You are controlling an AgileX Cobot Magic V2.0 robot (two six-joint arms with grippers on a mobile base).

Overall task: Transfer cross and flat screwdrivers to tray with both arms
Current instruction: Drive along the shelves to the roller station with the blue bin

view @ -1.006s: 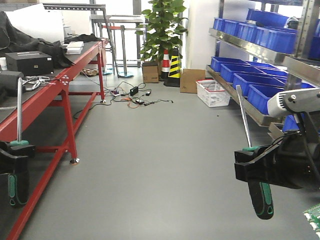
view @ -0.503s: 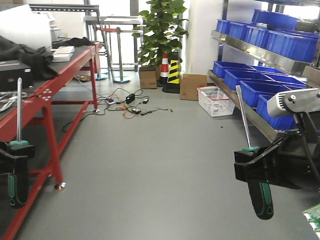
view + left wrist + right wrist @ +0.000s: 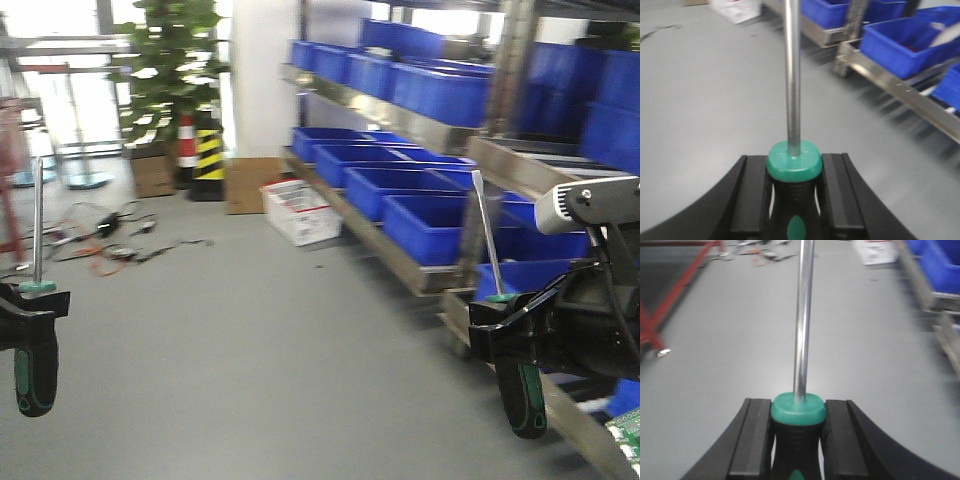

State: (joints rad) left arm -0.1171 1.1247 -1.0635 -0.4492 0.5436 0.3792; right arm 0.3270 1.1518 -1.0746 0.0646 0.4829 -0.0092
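Both shafts pointing up: left tool (image 3: 33, 303) clenched on left screwdriver (image 3: 35, 375), right tool (image 3: 505, 320) clenched on right screwdriver (image 3: 522, 400), beside shelf rack (image 3: 515, 165).

Both end effectors (image 3: 794, 195) (image 3: 798, 440) clamped tight

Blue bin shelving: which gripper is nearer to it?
Right. The right gripper, clamping the right screwdriver, hangs beside the shelving; the left gripper, clamping the left screwdriver, is farther off, over the floor.

Blue bins (image 3: 420, 215) fill metal shelving (image 3: 385, 108); a leafy plant (image 3: 175, 60) stands behind a traffic cone (image 3: 186, 140).
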